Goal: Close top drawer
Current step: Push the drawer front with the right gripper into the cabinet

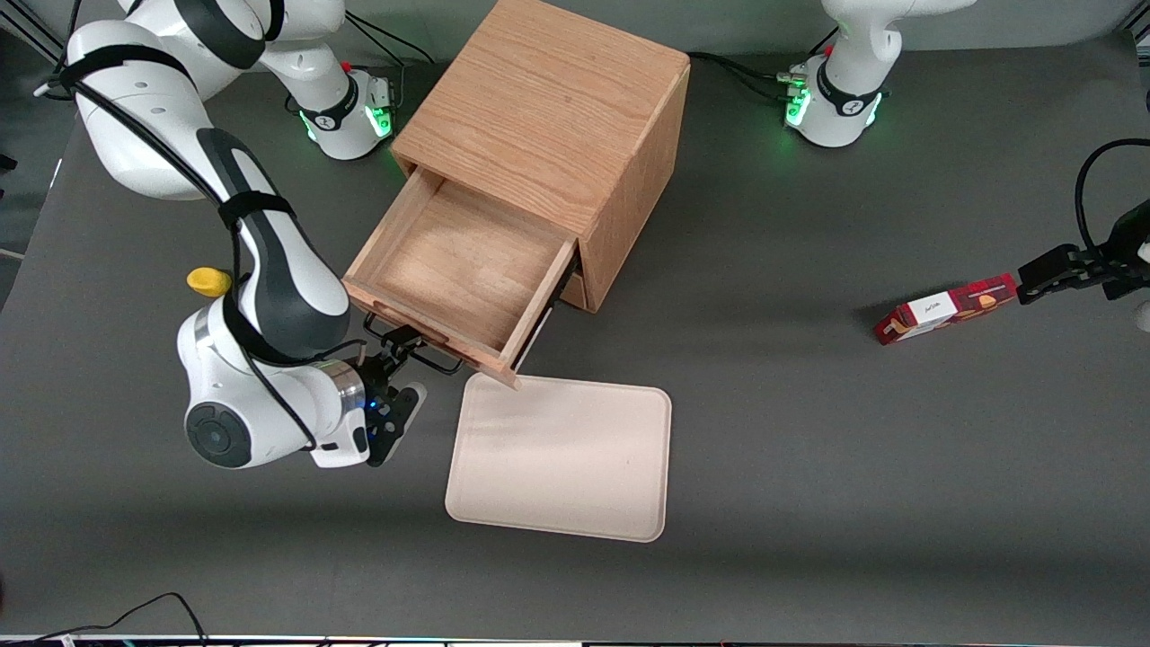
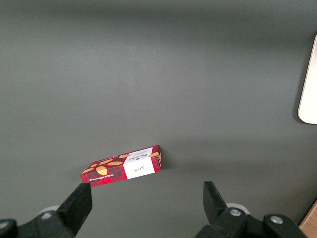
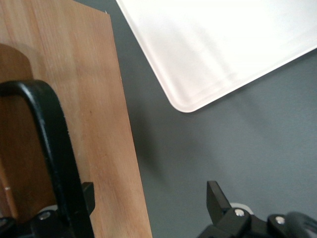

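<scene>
A dark grey worktop (image 1: 809,449) carries an oak cabinet (image 1: 548,108). Its top drawer (image 1: 463,270) is pulled far out, showing a bare wooden floor. A pale tray (image 1: 561,458) lies just in front of the drawer. A red snack box (image 1: 943,310) lies toward the parked arm's end. The tool (image 1: 402,352) sits at the drawer's black handle (image 3: 54,144), fingers spread open, gripping nothing.
</scene>
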Available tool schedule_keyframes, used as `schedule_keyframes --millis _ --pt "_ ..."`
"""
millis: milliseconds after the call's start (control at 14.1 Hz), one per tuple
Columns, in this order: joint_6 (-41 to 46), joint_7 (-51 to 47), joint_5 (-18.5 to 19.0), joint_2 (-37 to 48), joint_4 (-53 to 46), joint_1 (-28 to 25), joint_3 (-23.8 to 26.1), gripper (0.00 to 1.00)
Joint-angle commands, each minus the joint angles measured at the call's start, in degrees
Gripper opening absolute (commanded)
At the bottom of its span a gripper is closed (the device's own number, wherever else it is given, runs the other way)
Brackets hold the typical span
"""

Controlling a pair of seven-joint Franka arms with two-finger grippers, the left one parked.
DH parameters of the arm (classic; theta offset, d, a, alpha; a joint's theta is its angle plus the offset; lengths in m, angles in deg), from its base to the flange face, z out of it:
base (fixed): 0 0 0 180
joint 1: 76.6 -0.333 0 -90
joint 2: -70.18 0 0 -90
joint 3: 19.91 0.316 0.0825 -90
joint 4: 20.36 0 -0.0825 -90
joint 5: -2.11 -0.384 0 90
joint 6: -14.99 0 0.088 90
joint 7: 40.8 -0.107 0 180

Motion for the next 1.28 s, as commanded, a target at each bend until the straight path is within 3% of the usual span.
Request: schedule_keyframes --millis 0,1208 --pt "-2.3 -1.8 0.8 4.6 7.5 -0.1 0.0 1.00" --pt "-8.2 -8.2 -0.6 11.8 21.4 -0.8 3.8 1.00"
